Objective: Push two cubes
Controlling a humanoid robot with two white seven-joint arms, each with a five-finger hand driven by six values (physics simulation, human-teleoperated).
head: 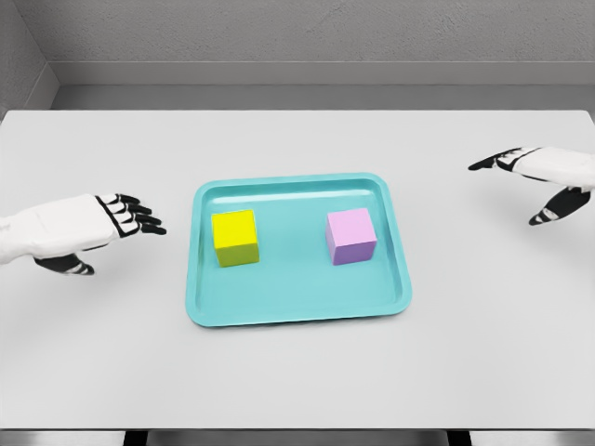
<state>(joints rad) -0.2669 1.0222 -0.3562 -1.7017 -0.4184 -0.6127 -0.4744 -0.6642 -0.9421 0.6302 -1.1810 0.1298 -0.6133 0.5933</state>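
Note:
A yellow cube [235,237] sits in the left half of a teal tray [297,302]. A pink cube [350,235] sits in the right half, apart from the yellow one. My left hand [130,216] hovers over the table left of the tray, fingers spread toward it, holding nothing. My right hand [521,177] hangs at the far right, well clear of the tray, fingers extended and empty.
The tray rests at the middle of a white table [297,390]. A grey wall runs behind the table's far edge.

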